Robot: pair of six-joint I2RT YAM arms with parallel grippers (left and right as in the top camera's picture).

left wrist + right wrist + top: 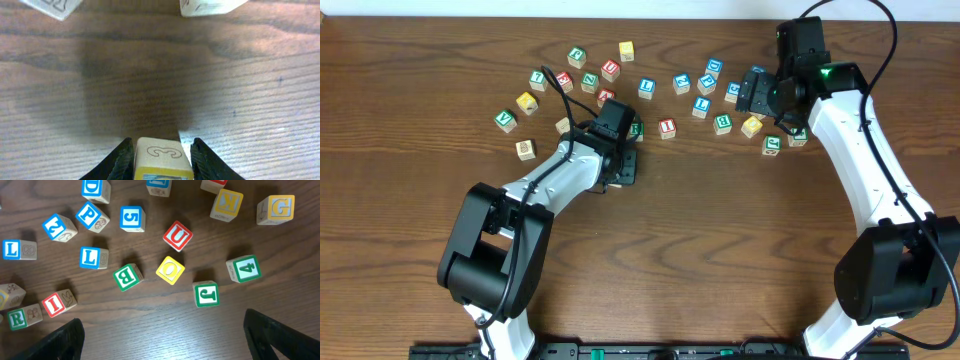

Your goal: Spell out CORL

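My left gripper (161, 145) is shut on a wooden cube with a yellow face (159, 159). Its letter is hidden, and its side shows an outlined 3. In the overhead view the left gripper (623, 165) sits left of centre and covers that cube, close beside the green R cube (636, 128). My right gripper (165, 330) stands open above bare wood, its fingers (65, 337) far apart. Ahead of it lie the yellow O cube (170, 270), two blue L cubes (90, 257) (12, 250) and the green R cube (17, 317). In the overhead view the right gripper (760, 92) hangs over the right-hand cluster.
Several other letter cubes lie in an arc across the far half of the table (650, 260): red U (177, 236), green B (126, 276), green J (206, 294), green 4 (243, 268), red I (57, 302). Two pale cubes (52, 6) (207, 6) lie just ahead of the left gripper.
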